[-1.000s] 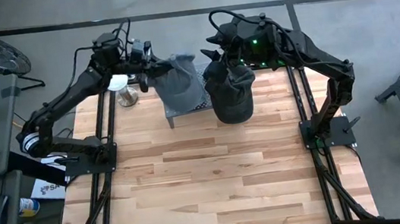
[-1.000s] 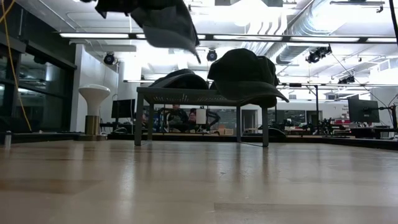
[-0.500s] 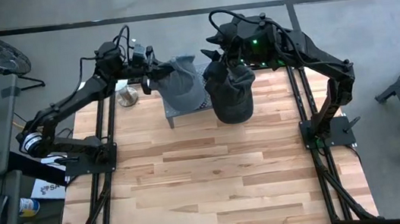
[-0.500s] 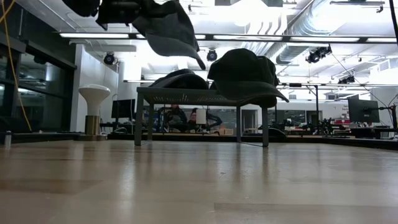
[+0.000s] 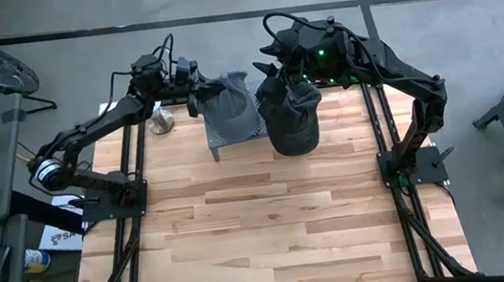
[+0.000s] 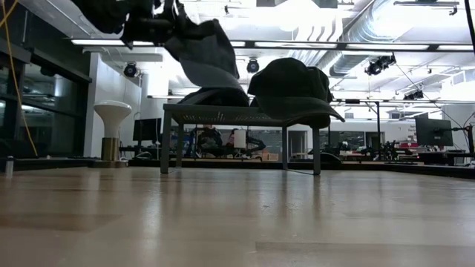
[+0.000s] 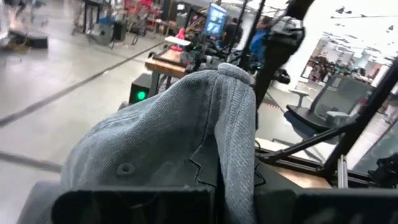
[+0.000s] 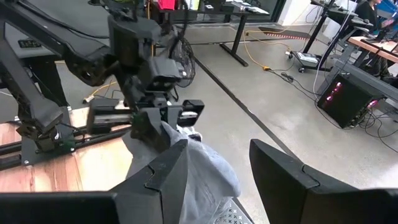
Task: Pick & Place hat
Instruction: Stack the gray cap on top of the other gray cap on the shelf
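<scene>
A wooden table (image 5: 263, 226) of pale butcher-block planks fills the middle of a grey concrete floor, with an open workshop of ceiling lights and ducts behind it in the low view. Near the table's far edge stands a small metal rack (image 6: 237, 113), a flat perforated top on four thin legs, and it serves here as the landmark. The left gripper (image 5: 195, 98) hangs just above the rack's left end, its fingers pinched tight on a grey hat (image 5: 231, 108) of soft ribbed cloth; the hat droops from the grip, its crown folded and its brim slanting down toward the rack top, which it nearly meets in the low view (image 6: 205, 52). In the left wrist view the cloth (image 7: 168, 143) bulges up between the fingers, with a small button on its crown. A dark hat (image 5: 289, 109), rounded and smooth, sits at the rack's right end, its brim overhanging that edge (image 6: 293, 90). The right gripper (image 5: 284, 68) hovers over the dark hat, jaws partly spread and holding nothing. A white mushroom-shaped lamp (image 6: 113, 130) stands left of the rack, well apart. In front of the rack the planks lie bare out to the near edge.
</scene>
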Available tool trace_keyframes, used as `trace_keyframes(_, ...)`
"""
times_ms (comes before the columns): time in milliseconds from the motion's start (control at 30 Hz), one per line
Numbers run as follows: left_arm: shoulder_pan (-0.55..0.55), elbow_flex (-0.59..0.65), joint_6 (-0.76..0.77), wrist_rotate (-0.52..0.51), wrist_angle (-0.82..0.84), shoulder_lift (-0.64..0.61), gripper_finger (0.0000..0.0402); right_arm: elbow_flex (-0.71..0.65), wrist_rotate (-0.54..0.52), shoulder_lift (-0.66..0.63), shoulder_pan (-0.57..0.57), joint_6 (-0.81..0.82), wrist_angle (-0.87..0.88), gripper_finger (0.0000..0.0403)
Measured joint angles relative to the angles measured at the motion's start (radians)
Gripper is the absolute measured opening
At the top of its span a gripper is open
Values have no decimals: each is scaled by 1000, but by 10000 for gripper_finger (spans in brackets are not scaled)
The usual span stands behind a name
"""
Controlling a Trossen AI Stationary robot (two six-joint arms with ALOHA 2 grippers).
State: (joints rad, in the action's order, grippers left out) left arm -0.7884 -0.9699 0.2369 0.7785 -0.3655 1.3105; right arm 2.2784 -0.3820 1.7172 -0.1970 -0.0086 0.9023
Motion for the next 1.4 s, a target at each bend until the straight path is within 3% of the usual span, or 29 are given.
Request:
trace_keyframes(433,-111,0,6,16,90,23,5,0,0,0,0,0,0,165)
trace_keyframes(767,-108,0,-7,39,116,98,10,0,-3,0,-7,-1,1,165)
trace_keyframes(1167,-108,0,-111,-177,263,108,12,0,-8,0,-7,4,17,165)
trace_keyframes(1300,-108,0,-140,-187,270,109,17,0,-8,0,-7,10,33,165)
trace_keyframes(1400,-108,0,-154,-188,270,109,43,0,-8,0,-7,12,43,165)
